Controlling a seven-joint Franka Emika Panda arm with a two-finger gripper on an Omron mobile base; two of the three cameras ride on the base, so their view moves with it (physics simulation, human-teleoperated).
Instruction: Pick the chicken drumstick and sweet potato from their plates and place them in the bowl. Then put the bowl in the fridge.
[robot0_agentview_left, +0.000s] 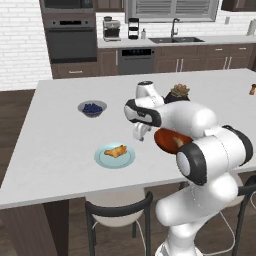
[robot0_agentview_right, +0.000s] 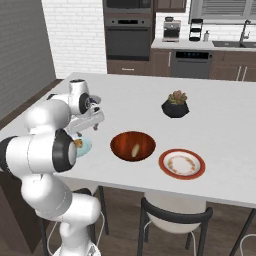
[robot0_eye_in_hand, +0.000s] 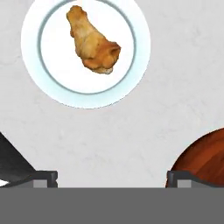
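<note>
Golden-orange chicken drumstick (robot0_eye_in_hand: 93, 44) lying flat on light blue plate (robot0_agentview_left: 102, 159), near left of counter. Pale tan sweet potato (robot0_agentview_right: 135, 149) resting inside glossy reddish-brown bowl (robot0_agentview_right: 121, 143), beside empty red-rimmed white plate (robot0_agentview_right: 182, 164), right.

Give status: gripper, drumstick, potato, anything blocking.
Gripper open, empty, above the counter. Drumstick on blue plate. Potato in bowl. Nothing in the way.

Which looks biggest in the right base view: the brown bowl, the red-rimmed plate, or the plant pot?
1. Brown bowl and red-rimmed plate: alike, too close to rank.
2. Plant pot, smallest, though it sits farther back.
</note>
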